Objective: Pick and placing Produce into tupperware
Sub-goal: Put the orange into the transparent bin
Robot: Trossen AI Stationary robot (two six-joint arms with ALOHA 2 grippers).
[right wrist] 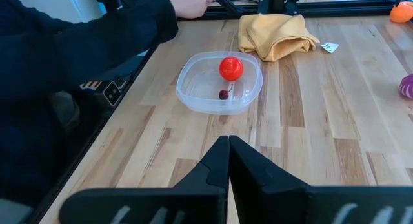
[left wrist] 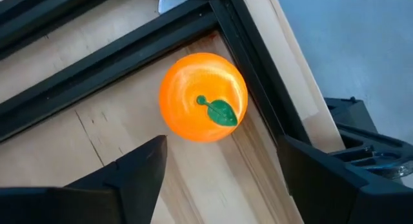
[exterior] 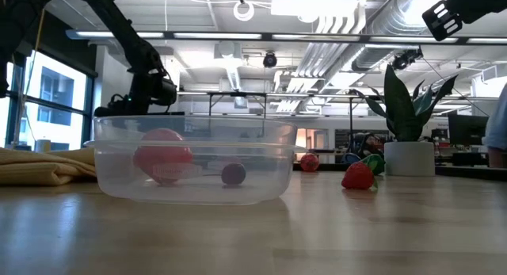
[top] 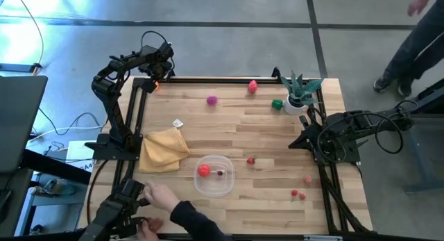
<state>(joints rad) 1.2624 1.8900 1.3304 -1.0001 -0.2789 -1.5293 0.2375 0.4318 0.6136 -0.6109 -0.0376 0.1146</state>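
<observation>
A: Which objects surrounded the clear, shallow, round-cornered plastic tupperware point(top: 214, 176) on the pale wooden table point(top: 263, 140)?

B: It held a red ball-shaped toy fruit point(top: 203, 170) and a small dark berry-like piece point(top: 220, 173). A crumpled mustard-yellow cloth point(top: 165, 148) lay just beside it, and a small white tag point(top: 178, 123) lay near the cloth. Loose produce included a magenta-purple piece point(top: 211, 99), a red strawberry-like piece point(top: 251, 160), a pink piece point(top: 306, 178) and red cherries point(top: 297, 194). A spiky green potted plant in a white pot point(top: 298, 95) stood at the far right corner.

A: Where were the grippers?

B: The left gripper point(left wrist: 219, 172) hovered at the far left corner with fingers spread wide, holding nothing, over an orange toy fruit with a green leaf point(left wrist: 204, 97) that rested against the black frame rail point(left wrist: 251, 50). The right gripper point(right wrist: 228, 161), fingers pressed together and empty, waited at the table's right edge.

A: Did the views differ?

B: Only the left wrist view showed the orange's leaf. The high view showed a person's hand point(top: 161, 197) at the near edge. No readable writing appeared.
</observation>
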